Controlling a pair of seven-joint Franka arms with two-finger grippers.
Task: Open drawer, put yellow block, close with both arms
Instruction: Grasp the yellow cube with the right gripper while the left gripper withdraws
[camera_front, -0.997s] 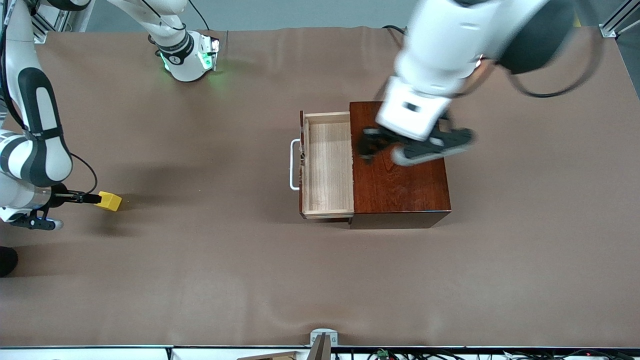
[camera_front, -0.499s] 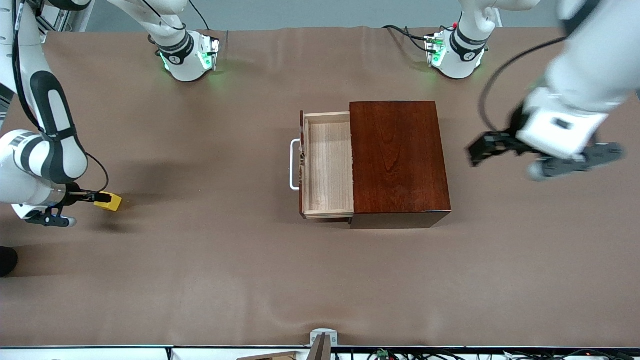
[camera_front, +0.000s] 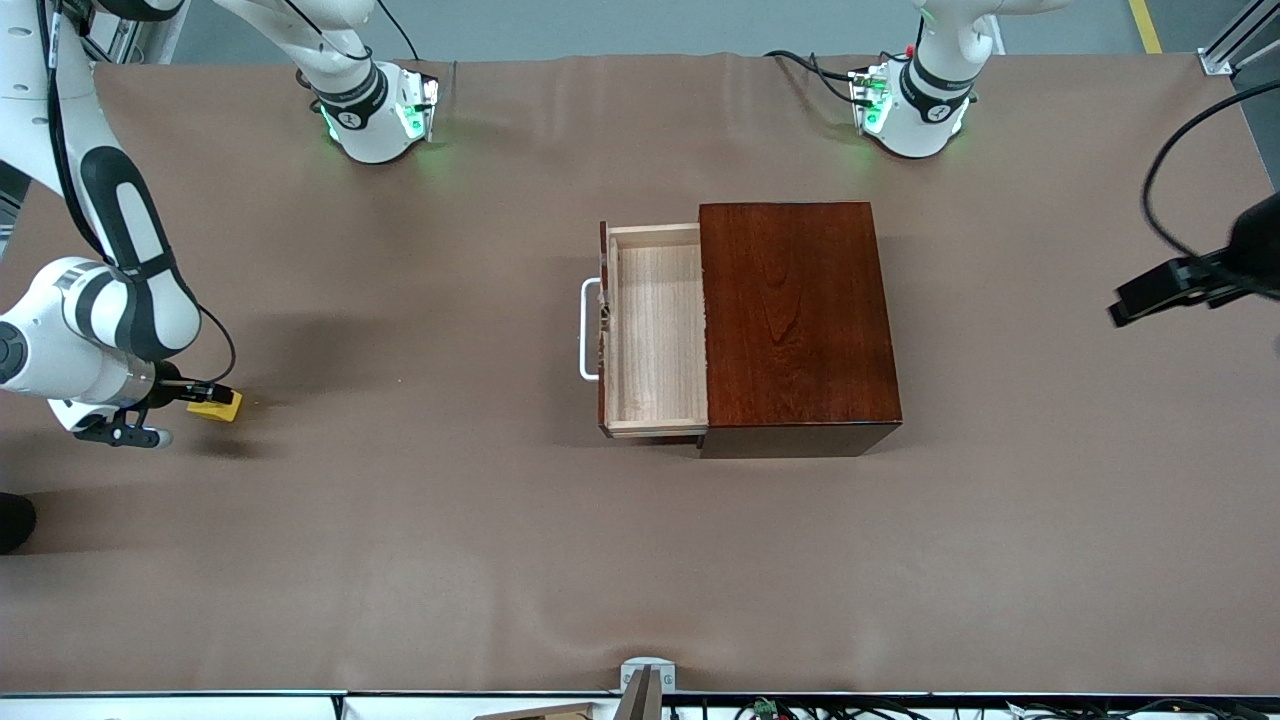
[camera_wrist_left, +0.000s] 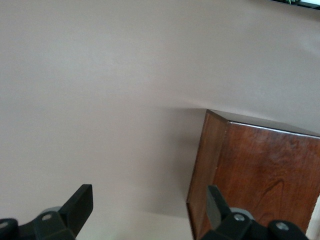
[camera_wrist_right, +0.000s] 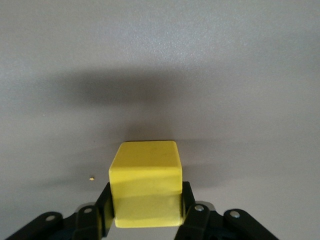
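The yellow block (camera_front: 222, 404) lies on the brown cloth at the right arm's end of the table. My right gripper (camera_front: 206, 397) is shut on it, and in the right wrist view both black fingers press the sides of the yellow block (camera_wrist_right: 145, 180) held by the right gripper (camera_wrist_right: 145, 196). The drawer (camera_front: 655, 330) stands pulled out of the reddish-brown box (camera_front: 800, 320), its light-wood tray bare and its white handle (camera_front: 587, 330) toward the right arm's end. My left gripper (camera_front: 1150, 295) hangs open over bare cloth past the box, at the left arm's end. In its wrist view the left gripper (camera_wrist_left: 149, 200) holds nothing.
Both green-lit bases (camera_front: 380, 110) (camera_front: 905, 105) stand along the table's farther edge. In the left wrist view a corner of the box (camera_wrist_left: 260, 170) shows beside bare cloth. A metal bracket (camera_front: 645, 685) sits at the table's near edge.
My left arm swung from over the box out to the left arm's end of the table. My right gripper closed on the yellow block and its arm shifted slightly.
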